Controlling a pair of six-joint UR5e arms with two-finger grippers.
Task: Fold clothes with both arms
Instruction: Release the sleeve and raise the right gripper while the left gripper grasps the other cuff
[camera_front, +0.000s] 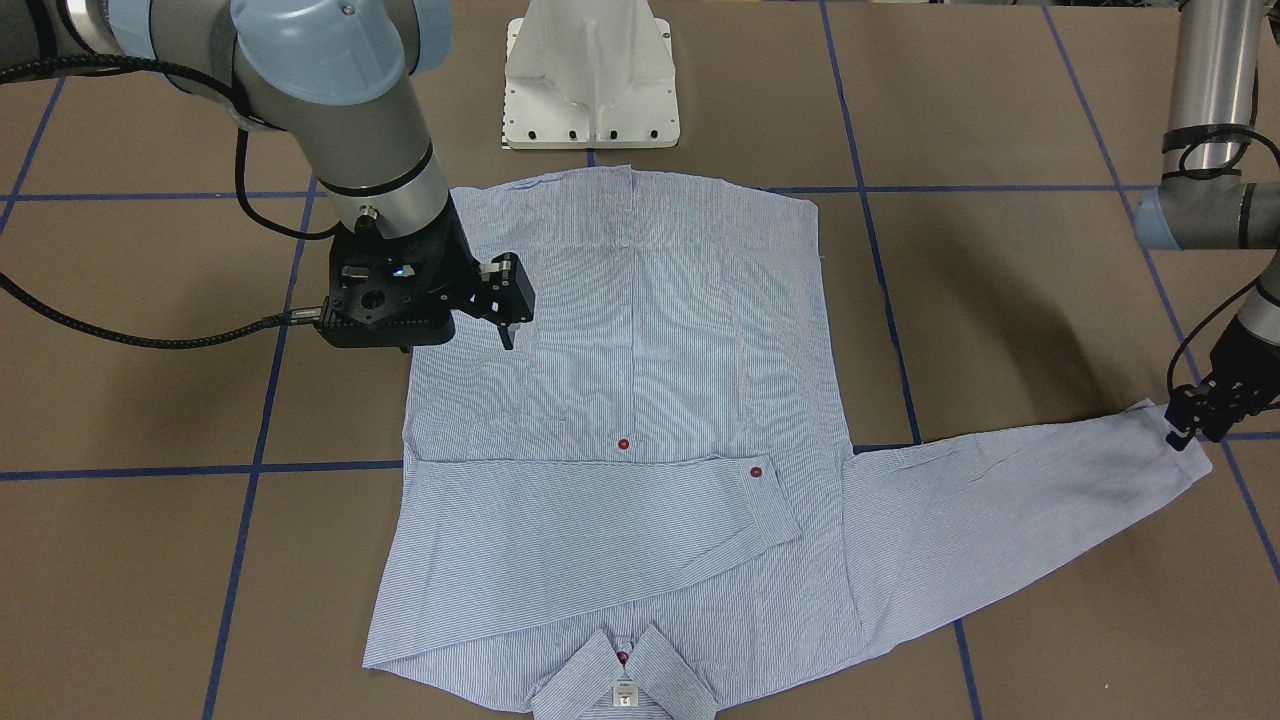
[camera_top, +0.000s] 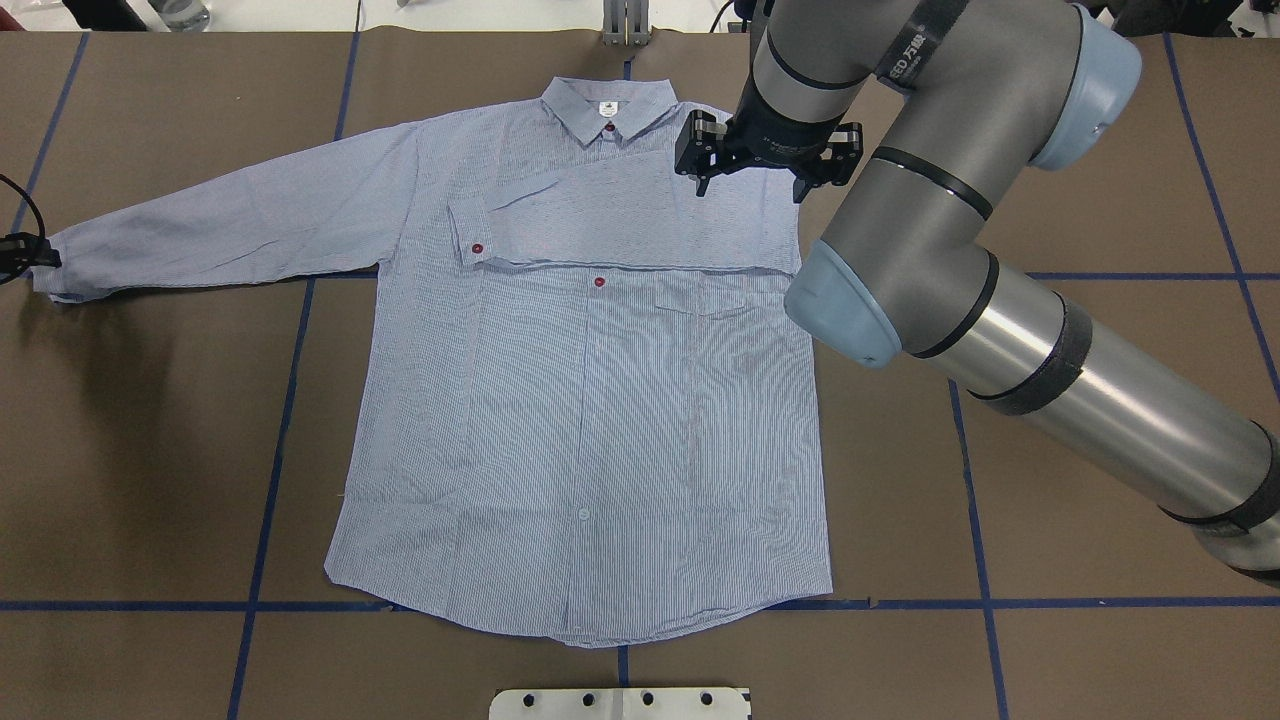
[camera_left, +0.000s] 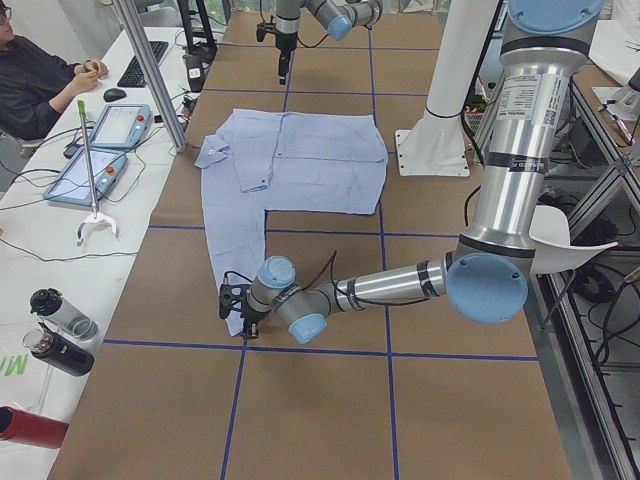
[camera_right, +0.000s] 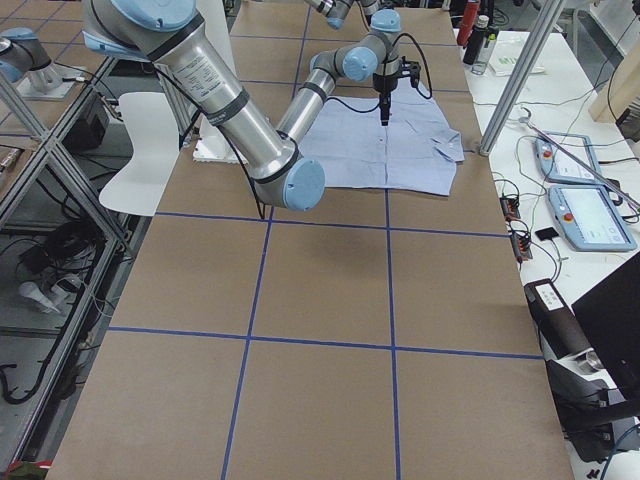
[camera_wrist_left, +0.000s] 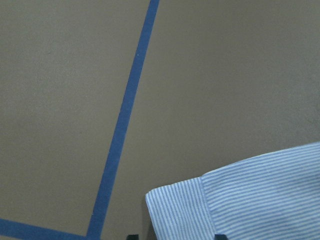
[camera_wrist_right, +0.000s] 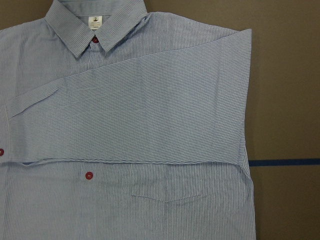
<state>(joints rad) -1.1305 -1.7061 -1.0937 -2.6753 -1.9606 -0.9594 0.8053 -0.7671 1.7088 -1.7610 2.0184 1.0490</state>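
Two grippers are at work on one garment. The right gripper (camera_top: 750, 188) hangs just beside the collar (camera_top: 610, 108), on the robot's right of it, with its fingers spread wide and nothing between them. It is above the fabric and does not touch it. Directly beneath it is the folded sleeve (camera_top: 620, 215), which crosses the chest below the collar. Its cuff with one dark red button (camera_top: 477, 247) ends on the collar's other side. The right wrist view looks down on this sleeve and shows the chest pocket (camera_wrist_right: 166, 187) just below it and the small white neck label (camera_wrist_right: 94, 21) inside the collar.

The left gripper (camera_front: 1193, 432) is well apart from the collar, far out to the robot's left, at the end of the outstretched sleeve (camera_top: 230, 225). In its wrist view two dark fingertips show apart at the bottom edge. One is off the fabric and one is in front of it, so the corner of the sleeve cuff (camera_wrist_left: 200, 210) sits between spread jaws.

The shirt (camera_top: 600, 420) lies flat and face up on the brown worktop (camera_top: 150, 450). Its hem lies at the robot's end, away from the collar, near the white pedestal base (camera_front: 590, 80). Blue tape lines (camera_wrist_left: 125, 115) cross the worktop around it.
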